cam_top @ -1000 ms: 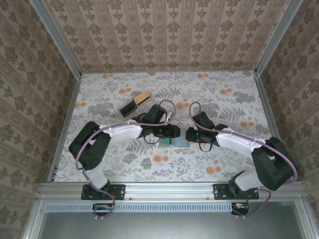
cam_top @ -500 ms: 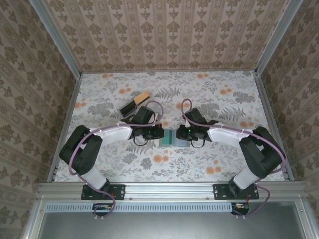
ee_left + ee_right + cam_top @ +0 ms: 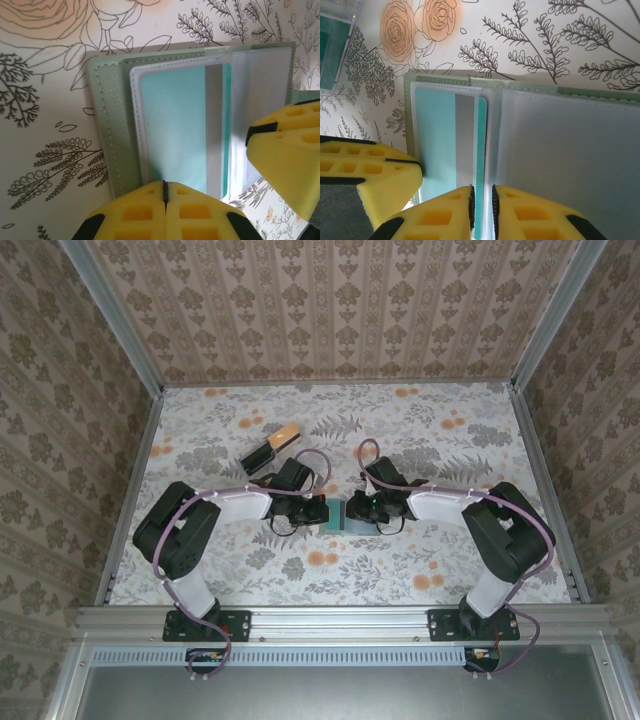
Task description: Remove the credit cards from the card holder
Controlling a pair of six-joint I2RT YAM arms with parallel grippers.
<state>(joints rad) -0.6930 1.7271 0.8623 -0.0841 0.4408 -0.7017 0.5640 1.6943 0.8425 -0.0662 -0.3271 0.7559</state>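
The holder (image 3: 345,517) lies open between both arms. The card's (image 3: 437,145) long edge runs straight into the right gripper (image 3: 482,205), which is partly open; whether it grips is unclear. The left gripper (image 3: 165,200), fully closed, is at the holder's rim.

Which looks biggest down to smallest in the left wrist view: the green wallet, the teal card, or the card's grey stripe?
1. the grey-green soft card holder
2. the teal plastic credit card, in its clear pocket
3. the grey stripe along that card
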